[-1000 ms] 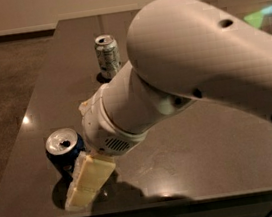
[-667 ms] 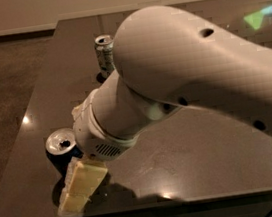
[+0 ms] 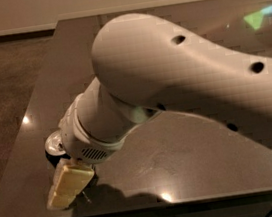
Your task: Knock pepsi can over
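We see the pepsi can near the left edge of the dark counter, close to the front-left corner. Only a sliver of it shows: a curve of the silver top and a little of the dark side beneath, the rest hidden behind the wrist of the big white arm. The top faces upward, so we read the can as upright, its long axis vertical.

The gripper hangs just in front of the can, a pale cream block slanting down toward the front-left corner and sitting low over the counter. It is apart, but we cannot tell whether it touches the can.

The counter's left edge runs diagonally from the far side down toward us, with brown floor beyond it, and the front edge lies just below the gripper. The can has little counter between it and the left edge. The widest visible stretch of counter lies to the right of the gripper, along the front.

We can read no logo or lettering on the can; a green and blue reflection glints at the far right
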`<state>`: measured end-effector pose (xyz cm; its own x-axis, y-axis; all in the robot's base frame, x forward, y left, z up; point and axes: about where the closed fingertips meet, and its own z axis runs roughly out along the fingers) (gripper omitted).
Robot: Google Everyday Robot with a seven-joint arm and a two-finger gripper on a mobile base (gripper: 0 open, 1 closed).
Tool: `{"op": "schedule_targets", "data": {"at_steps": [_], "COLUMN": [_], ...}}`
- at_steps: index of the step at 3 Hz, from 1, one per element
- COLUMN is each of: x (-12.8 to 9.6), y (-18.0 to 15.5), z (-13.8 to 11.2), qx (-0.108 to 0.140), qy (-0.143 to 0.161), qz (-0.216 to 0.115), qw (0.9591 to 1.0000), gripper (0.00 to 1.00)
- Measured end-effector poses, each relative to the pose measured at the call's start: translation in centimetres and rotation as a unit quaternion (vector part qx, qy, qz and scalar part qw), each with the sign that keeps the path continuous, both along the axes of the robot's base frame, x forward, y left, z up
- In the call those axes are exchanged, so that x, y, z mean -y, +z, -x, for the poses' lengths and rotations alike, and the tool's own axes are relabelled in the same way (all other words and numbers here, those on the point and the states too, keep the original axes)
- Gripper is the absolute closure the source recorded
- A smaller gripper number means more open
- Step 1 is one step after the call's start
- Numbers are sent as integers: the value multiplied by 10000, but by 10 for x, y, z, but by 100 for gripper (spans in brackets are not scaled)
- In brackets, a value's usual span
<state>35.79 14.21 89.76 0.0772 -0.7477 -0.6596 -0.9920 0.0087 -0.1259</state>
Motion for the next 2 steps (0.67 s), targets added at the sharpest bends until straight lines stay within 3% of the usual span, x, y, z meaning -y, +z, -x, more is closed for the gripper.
{"op": "schedule_targets", "data": {"at_steps": [2], "x": [-6], "y": [1], "z": [-8], "qx": [-10], "qy": [-40], "qz": [20], "qw": [10000], "gripper": [64]}}
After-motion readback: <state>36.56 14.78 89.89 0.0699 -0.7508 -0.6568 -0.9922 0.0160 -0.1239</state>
